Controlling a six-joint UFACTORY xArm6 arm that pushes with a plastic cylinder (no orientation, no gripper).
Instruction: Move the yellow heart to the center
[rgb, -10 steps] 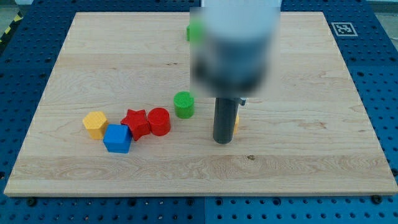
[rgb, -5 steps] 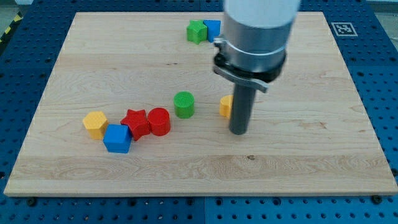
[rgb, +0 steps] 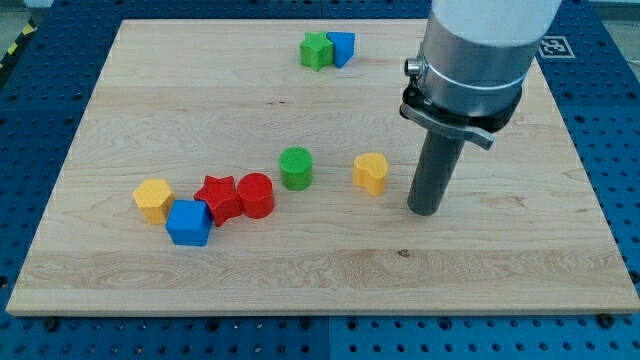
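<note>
The yellow heart (rgb: 371, 172) lies on the wooden board (rgb: 500, 270), a little right of its middle. My tip (rgb: 424, 211) rests on the board to the right of the heart and slightly lower in the view, with a small gap between them. A green cylinder (rgb: 296, 167) stands just left of the heart.
A red cylinder (rgb: 256, 195), a red star (rgb: 217, 198), a blue cube (rgb: 189, 222) and a yellow hexagonal block (rgb: 153, 199) cluster at the view's lower left. A green block (rgb: 316, 50) and a blue block (rgb: 341, 47) sit together near the top edge.
My tip has slid to the right, from in front of the yellow heart to its right side, uncovering it. The heart has moved a little toward the back; no other block has visibly moved.
</note>
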